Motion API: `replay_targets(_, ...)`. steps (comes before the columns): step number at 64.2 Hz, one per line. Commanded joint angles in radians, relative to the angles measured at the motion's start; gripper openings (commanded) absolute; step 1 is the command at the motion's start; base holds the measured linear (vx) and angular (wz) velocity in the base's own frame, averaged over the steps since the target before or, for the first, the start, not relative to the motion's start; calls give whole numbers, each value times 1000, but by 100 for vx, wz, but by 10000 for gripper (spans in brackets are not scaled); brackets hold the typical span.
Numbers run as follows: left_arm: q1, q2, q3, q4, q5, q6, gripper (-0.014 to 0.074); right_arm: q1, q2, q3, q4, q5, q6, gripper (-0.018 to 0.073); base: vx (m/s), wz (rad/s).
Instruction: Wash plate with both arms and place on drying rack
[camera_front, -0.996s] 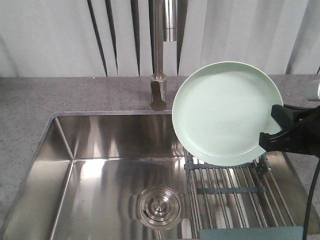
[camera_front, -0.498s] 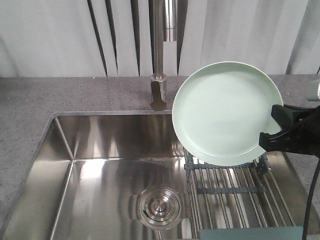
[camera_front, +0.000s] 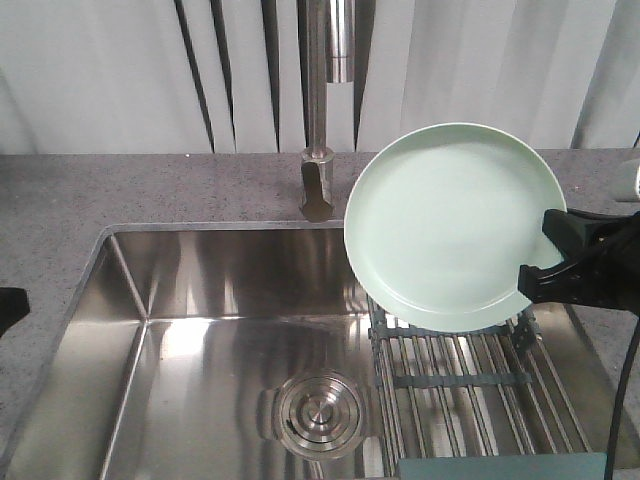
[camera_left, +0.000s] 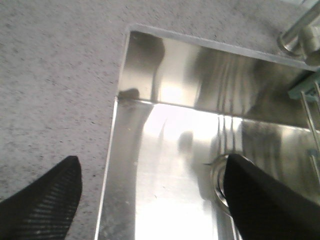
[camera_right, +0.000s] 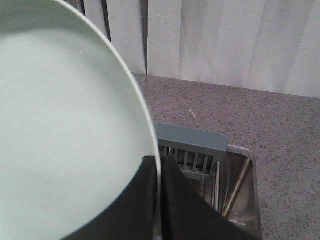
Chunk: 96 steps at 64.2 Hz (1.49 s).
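We see a round mint-green plate (camera_front: 450, 225) held almost on edge in the air, its face toward us. It is at the right of a steel sink (camera_front: 200, 300), just right of the tap (camera_front: 322, 100). Below it is the far end of the drying rack (camera_front: 460, 375), which lies across the sink's right side. We cannot tell whether the plate's lower edge touches the rack.

We judge the plate stiff, smooth, likely slick once wet, and breakable if it drops onto steel. The raised rim looks like the only place to take hold. A second hold would belong on the free left rim, opposite the first.

The right pincer (camera_right: 159, 195) is closed down to the thickness of the rim, one finger on the face and one behind, pinching the plate's lower right edge. The left pincer (camera_left: 150, 170) hangs over the sink's left edge, where it meets the speckled table (camera_front: 60, 200). Its fingers are wide apart, holding and touching nothing.
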Motion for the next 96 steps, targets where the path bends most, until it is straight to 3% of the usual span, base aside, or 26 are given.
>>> replay_targets(1, -6, 76, -91, -189, -13, 161, 571, -5, -14, -30, -6, -80, -7, -10, 0, 0)
replay_targets(17, -6, 331, -316, -749, 66, 718, 571, -5, -14, -30, -6, -80, -7, -10, 0, 0)
replay_targets(27, -6, 527, -472, -1074, 302, 1071, 571, -5, -14, -30, -6, -80, -7, -10, 0, 0)
replay_targets(33, -6, 634, -558, -1209, 455, 1215, 571, -5, -14, -30, -6, -80, -7, -10, 0, 0)
replay_targets(41, -6, 786, -676, -1356, 633, 1339, 571, -5, -14, -30, -6, -80, -7, -10, 0, 0)
replay_targets(46, -13, 867, -745, -1424, 646, 1352, 571, -5, -14, -30, -6, -79, -7, -10, 0, 0)
replay_targets(56, -39, 1005, -886, -1476, 646, 1340, 571, -5, -14, -30, -6, -79, -7, -10, 0, 0)
replay_targets(74, -137, 1187, -1144, -1474, 646, 1287, 571, -5, -14, -30, -6, -79, -7, -10, 0, 0)
replay_targets(96, -157, 1342, -1342, -1475, 646, 1262, 571, -5, -14, -30, -6, -79, -7, -10, 0, 0)
